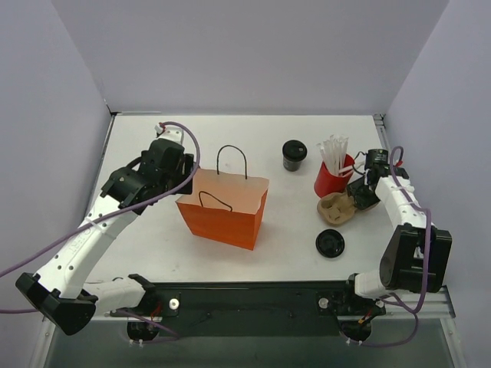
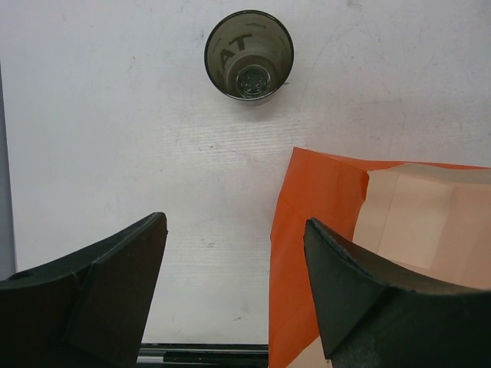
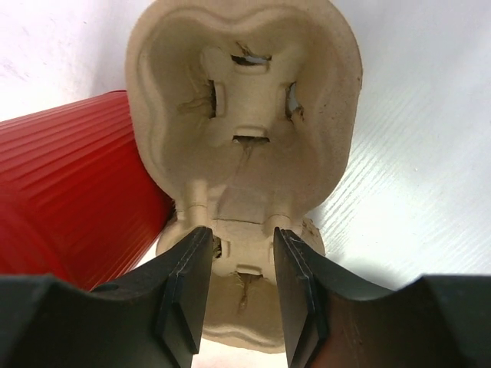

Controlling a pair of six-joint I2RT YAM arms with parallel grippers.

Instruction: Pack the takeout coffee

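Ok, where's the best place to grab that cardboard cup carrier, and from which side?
Probably the narrow raised rib between the two wells of the cup carrier, coming down from above. It lies flat, wells up; its outer rim is wide and rounded, while that rib fits between jaws. The right gripper straddles it.

carrier point(image 3: 245, 115) between right gripper point(image 3: 242, 234) tips: rough moulded pulp | red cup point(image 3: 69, 192) left of them: ribbed, faint sheen | bag point(image 2: 322, 222): matt paper, seemingly uncoated

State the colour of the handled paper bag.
The handled paper bag is plain orange; the top external view shows it best.
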